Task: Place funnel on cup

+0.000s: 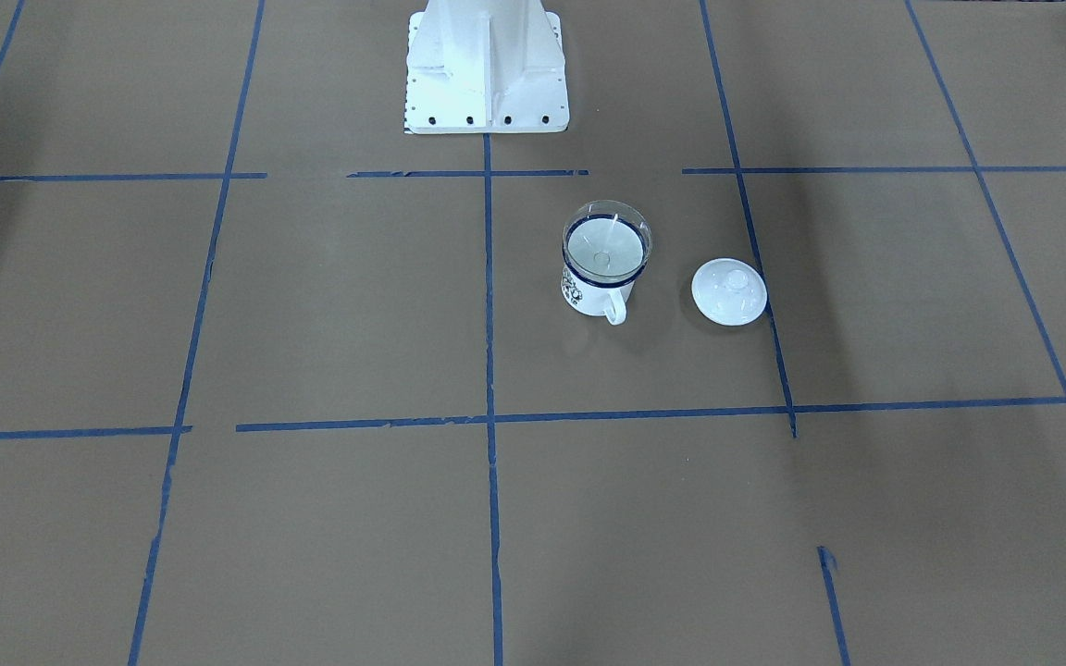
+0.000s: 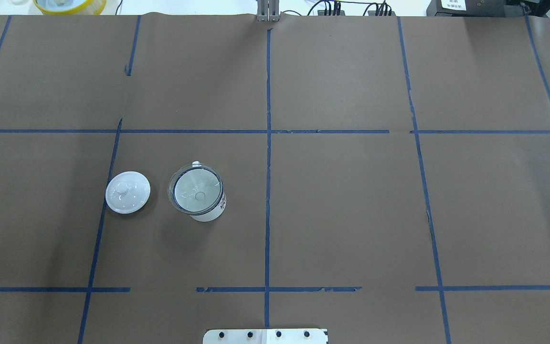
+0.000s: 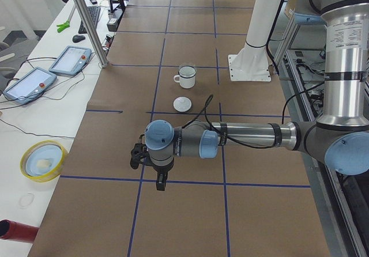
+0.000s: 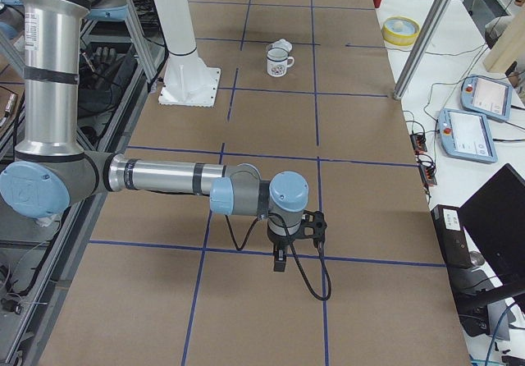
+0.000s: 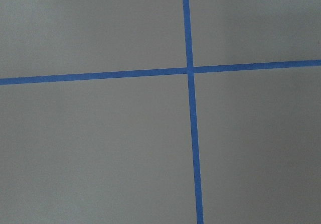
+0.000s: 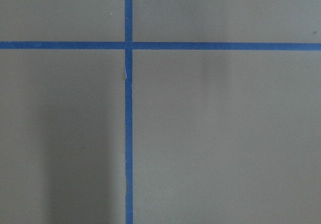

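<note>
The clear funnel (image 1: 607,245) sits in the mouth of the white mug (image 1: 588,298), bowl resting on its dark blue rim, near the table's middle. The overhead view shows the funnel (image 2: 196,188) centred over the cup (image 2: 212,213). My left gripper (image 3: 160,182) shows only in the exterior left view, hanging over the table well away from the mug (image 3: 187,77); I cannot tell if it is open. My right gripper (image 4: 280,261) shows only in the exterior right view, far from the mug (image 4: 279,61); its state is unclear too. Both wrist views show only brown paper and blue tape.
A round white knobbed lid (image 1: 728,291) lies flat beside the mug, also in the overhead view (image 2: 127,192). The white stand is behind it. A yellow bowl (image 3: 43,160) and two tablets (image 3: 70,59) lie on the side bench.
</note>
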`<state>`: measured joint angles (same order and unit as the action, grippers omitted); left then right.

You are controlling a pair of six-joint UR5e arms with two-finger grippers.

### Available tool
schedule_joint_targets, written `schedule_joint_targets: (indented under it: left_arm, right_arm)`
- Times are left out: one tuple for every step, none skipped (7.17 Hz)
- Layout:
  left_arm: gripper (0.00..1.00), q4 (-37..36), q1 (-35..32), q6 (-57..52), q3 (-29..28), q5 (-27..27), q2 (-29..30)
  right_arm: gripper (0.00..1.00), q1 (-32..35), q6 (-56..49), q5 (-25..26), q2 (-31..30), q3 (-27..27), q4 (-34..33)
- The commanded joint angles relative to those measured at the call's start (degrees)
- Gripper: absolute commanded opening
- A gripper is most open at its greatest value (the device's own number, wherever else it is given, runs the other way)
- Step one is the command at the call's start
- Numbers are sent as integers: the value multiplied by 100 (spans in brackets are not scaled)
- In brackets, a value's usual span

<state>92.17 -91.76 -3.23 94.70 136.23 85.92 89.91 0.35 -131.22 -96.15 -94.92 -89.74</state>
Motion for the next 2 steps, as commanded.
schedule_joint_targets:
  left_arm:
    - [100, 3, 0, -2, -4, -9, 13]
    - [100, 3, 0, -2, -4, -9, 13]
  right_arm:
    - [100, 0, 0, 0, 0, 0, 0]
    - [100, 0, 0, 0, 0, 0, 0]
